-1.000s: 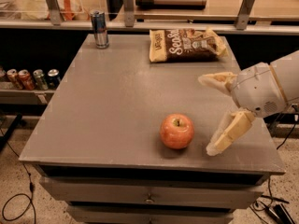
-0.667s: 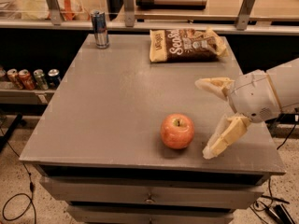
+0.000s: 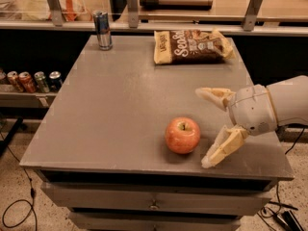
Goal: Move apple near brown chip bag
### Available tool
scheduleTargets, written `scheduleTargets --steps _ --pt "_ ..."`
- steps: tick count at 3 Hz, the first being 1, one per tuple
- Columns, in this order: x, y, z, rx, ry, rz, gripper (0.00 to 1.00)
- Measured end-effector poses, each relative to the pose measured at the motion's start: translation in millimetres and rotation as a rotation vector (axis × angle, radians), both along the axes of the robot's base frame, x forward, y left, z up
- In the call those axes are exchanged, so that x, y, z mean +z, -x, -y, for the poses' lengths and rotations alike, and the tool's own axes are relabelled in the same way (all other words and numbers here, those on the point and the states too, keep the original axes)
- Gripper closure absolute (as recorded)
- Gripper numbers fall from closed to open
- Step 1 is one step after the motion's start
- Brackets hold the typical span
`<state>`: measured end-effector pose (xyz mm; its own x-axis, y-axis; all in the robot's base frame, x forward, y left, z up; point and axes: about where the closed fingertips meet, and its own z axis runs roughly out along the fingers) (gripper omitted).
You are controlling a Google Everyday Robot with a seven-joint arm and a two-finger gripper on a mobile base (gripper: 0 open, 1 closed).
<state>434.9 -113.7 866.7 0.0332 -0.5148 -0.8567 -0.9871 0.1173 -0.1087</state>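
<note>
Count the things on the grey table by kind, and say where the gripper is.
apple: 1
brown chip bag: 1
silver-blue can: 1
Total: 3
The gripper is beside the apple, on its right in view, jaws open.

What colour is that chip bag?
The bag is dark brown, with tan ends and white lettering, in the camera view. The open claw sits beside the apple.

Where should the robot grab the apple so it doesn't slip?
Around its wide middle, coming from the right of the picture. The apple sits upright, stem up, with bare table around it. The gripper is just right of it, open, so one finger could pass behind and one in front.
</note>
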Motion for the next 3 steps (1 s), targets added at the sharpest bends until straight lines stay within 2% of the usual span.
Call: scheduleTargets --steps 1,3 --pt "-7.7 -0.1 -5.8 0.024 -0.037 -0.005 0.00" --pt "-12.5 4.4 -14.7 0.058 -0.066 -0.018 0.00"
